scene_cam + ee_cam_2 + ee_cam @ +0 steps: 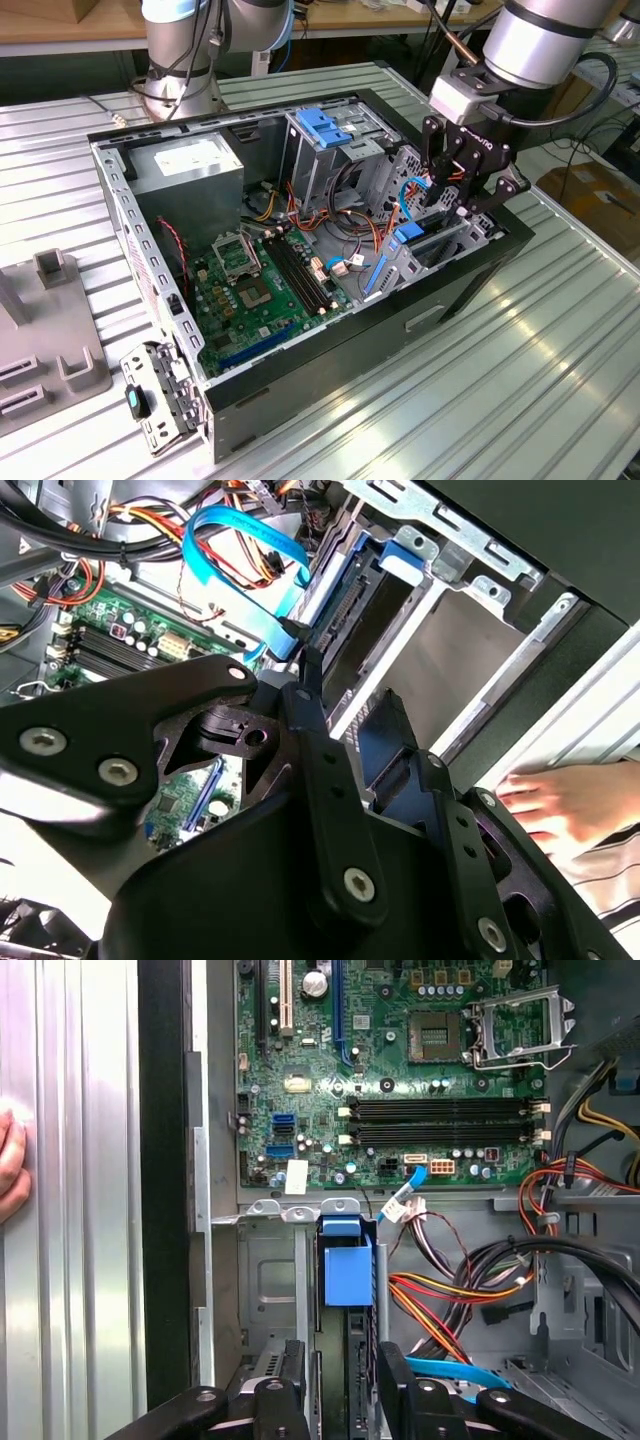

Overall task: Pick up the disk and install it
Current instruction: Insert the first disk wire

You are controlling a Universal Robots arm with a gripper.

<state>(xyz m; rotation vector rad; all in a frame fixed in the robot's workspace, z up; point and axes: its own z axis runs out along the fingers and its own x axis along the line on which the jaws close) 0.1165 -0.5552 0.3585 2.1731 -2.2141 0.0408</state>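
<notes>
Now | pincer [341, 1350] clasps disk [347, 1275] | on edge, long axis down into drive bay [265, 1290]

The disk [347, 1270] fills the drive bay [268, 1285]; cables [450, 1300] crowd one side, the case wall [160, 1160] the other. A hand [9, 1170] rests outside.

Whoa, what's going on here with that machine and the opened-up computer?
A robot arm is working inside an open computer case that lies on a metal table. Its end effector is down at the drive bay on the exterior view's right, right at the disk, whose blue frame stands upright in the bay's slot. Whether the disk is fully seated is not clear. A person's hand rests on the table just outside the case.
</notes>
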